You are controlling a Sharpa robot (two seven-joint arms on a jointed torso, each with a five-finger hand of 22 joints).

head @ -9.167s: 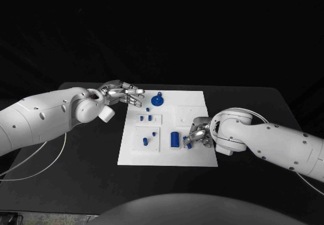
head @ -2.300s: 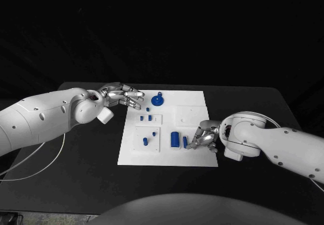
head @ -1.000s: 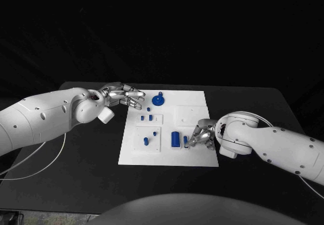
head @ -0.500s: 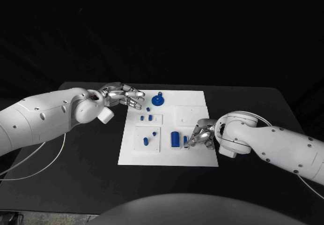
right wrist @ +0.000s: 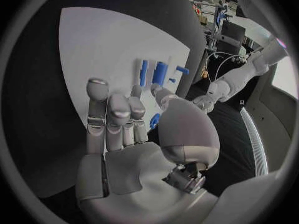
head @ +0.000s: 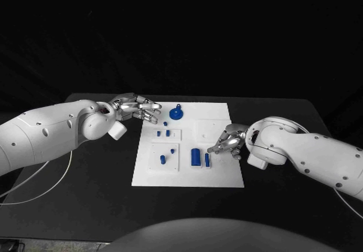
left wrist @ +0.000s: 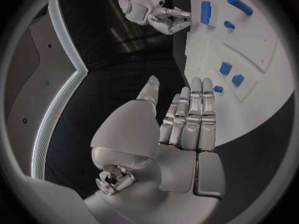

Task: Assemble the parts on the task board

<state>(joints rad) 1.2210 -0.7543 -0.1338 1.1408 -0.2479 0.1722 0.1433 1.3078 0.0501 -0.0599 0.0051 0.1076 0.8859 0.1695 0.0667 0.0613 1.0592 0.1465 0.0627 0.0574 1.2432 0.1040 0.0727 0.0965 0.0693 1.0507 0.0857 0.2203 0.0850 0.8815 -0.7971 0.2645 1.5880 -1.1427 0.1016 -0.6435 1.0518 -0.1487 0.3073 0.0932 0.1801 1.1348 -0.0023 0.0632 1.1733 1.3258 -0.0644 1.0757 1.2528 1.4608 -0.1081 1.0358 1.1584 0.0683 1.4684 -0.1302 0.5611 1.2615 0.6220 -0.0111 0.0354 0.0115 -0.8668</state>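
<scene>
Parts on the white task board (head: 215,176) look like small, light, rigid plastic, likely slick and apt to tip or skid. A blue cylinder (head: 196,156) and a thin blue bar (head: 207,159) stand mid-board, best pinched across their sides. The right hand (head: 227,142) hovers beside them, fingers apart, empty. The left hand (head: 135,109) hangs over the bench at the board's far left corner, open, holding nothing.

A matt black table (head: 91,173) is seen under the task board (head: 219,173), a smooth white plate (plastic by its look). Glossy blue parts (head: 196,156) are set on it. Brushed silver metal is shown by both hands beside the board.
</scene>
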